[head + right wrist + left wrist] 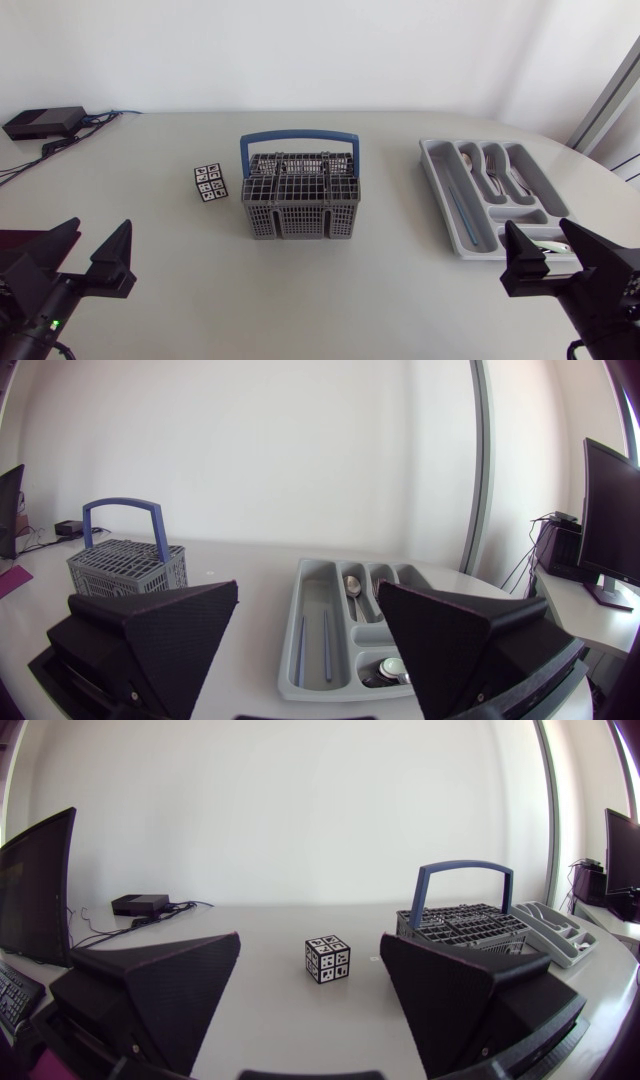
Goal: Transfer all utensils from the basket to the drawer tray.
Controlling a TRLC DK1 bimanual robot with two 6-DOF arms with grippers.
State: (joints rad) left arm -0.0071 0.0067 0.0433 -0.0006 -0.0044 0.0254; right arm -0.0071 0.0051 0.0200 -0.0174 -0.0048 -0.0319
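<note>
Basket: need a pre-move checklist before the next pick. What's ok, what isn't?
1. Left claw open and empty: ok.
2. Right claw open and empty: ok.
3. Basket upright with its blue handle raised: ok.
4. Utensils left in the basket: cannot tell. No handle sticks up above the grid in any view, and the grid hides what is inside.
5. Drawer tray lying flat, with spoons already in its compartments: ok.
6. Marker cube beside the basket on the left claw's side, apart from it: ok, but steer around it.
</note>
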